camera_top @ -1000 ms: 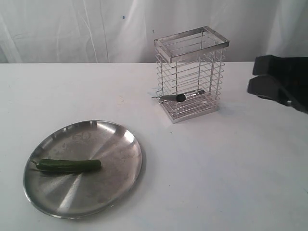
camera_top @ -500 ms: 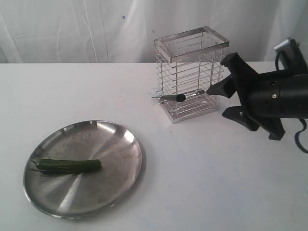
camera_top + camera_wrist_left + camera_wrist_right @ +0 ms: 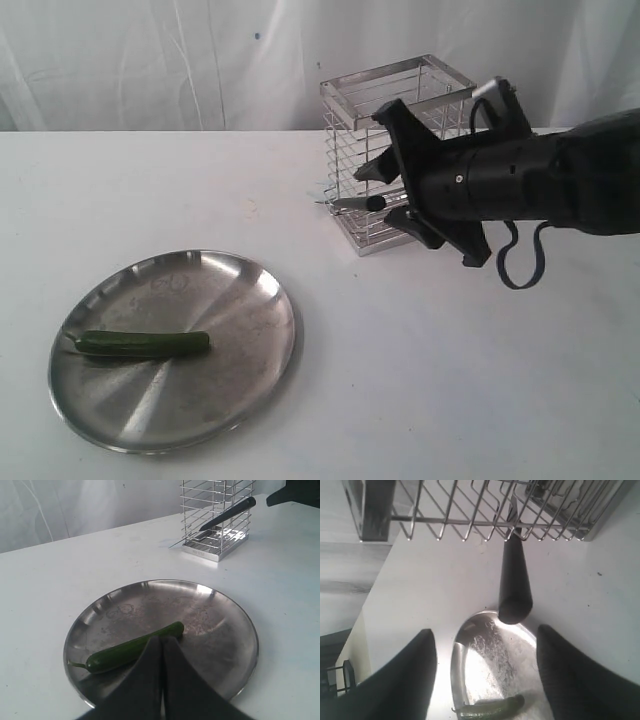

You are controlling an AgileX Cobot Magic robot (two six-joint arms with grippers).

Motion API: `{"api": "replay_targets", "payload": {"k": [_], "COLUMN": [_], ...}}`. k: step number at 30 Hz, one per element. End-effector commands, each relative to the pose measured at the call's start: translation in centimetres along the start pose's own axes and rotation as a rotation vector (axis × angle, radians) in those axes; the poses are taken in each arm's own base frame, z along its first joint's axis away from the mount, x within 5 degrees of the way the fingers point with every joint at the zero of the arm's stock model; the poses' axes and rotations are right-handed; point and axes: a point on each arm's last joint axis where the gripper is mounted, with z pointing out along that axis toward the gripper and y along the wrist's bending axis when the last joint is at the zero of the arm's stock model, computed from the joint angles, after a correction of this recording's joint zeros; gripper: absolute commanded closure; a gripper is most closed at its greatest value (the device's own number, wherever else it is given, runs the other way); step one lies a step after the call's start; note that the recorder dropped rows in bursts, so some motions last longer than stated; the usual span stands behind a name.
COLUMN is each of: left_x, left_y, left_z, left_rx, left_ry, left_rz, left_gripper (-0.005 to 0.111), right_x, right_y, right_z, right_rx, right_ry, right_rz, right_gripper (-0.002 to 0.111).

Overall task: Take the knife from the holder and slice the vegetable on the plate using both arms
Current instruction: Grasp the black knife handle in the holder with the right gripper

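- The knife (image 3: 350,202) sits low in the holder (image 3: 345,150). It slants through the wires, with its black handle (image 3: 515,580) sticking out of one side and a sliver of the blade tip out of another.
- My right gripper (image 3: 372,195) is level with that handle, fingers (image 3: 405,680) part open. In the right wrist view the handle's butt points into the gap between them, and neither finger touches it.
- The holder stands upright on the white table (image 3: 450,380), towards the back.
- The vegetable (image 3: 145,343) lies flat on the plate (image 3: 230,290), well apart from the holder, at the table's front left, with its thin stem end towards the plate's left rim.
- My left gripper (image 3: 162,642) is short of the plate with its fingers pressed together on nothing. In the left wrist view their tips overlap the vegetable's right end, but they do not touch it.
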Motion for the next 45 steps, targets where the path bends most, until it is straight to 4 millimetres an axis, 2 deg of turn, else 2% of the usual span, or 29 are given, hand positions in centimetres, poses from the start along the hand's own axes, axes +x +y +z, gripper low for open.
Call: {"api": "replay_targets", "payload": {"k": [1,9,15,29,42,45], "left_x": [0.0,0.0,0.0,0.0,0.0,0.0], "left_y": [0.0,0.0,0.0,0.0,0.0,0.0], "left_z": [0.0,0.0,0.0,0.0,0.0,0.0], "left_rx": [-0.005,-0.005,-0.005,-0.005,-0.005,-0.005], "left_ry": [-0.006,-0.006,-0.006,-0.006,-0.006,-0.006], "left_rz": [-0.007,-0.007,-0.007,-0.007,-0.007,-0.007], "left_gripper": [0.107,0.107,0.107,0.107,0.107,0.107], "right_x": [-0.2,-0.5,-0.7,-1.8,-1.4,-1.4], "right_y": [-0.2,-1.4,-1.5,-0.2,-1.1,-1.1], "right_z": [1.3,2.8,3.1,4.8,5.8,5.8], "right_rx": [0.022,0.076,0.087,0.059,0.082,0.082], "right_ry": [-0.006,-0.024,-0.034,-0.04,-0.006,-0.006], "right_rz": [-0.006,0.004,-0.023,-0.048,-0.04,-0.04], "right_gripper": [0.053,0.053,0.066,0.066,0.066,0.071]}}
